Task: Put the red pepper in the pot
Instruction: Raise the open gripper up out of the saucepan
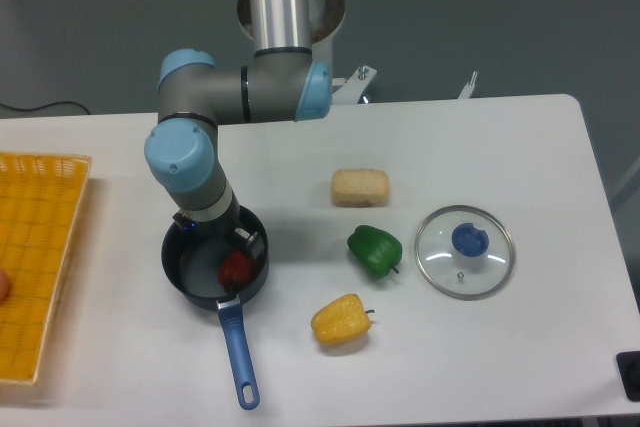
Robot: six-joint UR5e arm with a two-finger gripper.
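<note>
Camera view from above and in front: red pepper [236,269] lying inside the pot [195,272], toward its right side, close to the wall nearest the handle root. Pot standing on the white desk [520,147], left of centre, long blue handle [238,359] pointing toward the front edge. Hand [222,238] reaching down over the pot's rear half, mostly hidden under the grey-and-blue wrist of the arm [185,162]; only the dark fingertips visible just above the pepper, spread apart, so the hand is open and not gripping the pepper, though whether anything touches the pepper cannot be told. Green pepper [375,250] to the right of the pot, well apart from it; yellow pepper [341,320] nearer the front, below the green one and right of the handle. Pale, bread-like block [360,187] behind the green pepper. Round glass lid [464,252] with blue knob lying flat at the right, beside the green pepper but not touching. Yellow basket [40,247] at the far left edge, partly cut off, with a small orange-pink thing at its left rim, too cropped to identify.
</note>
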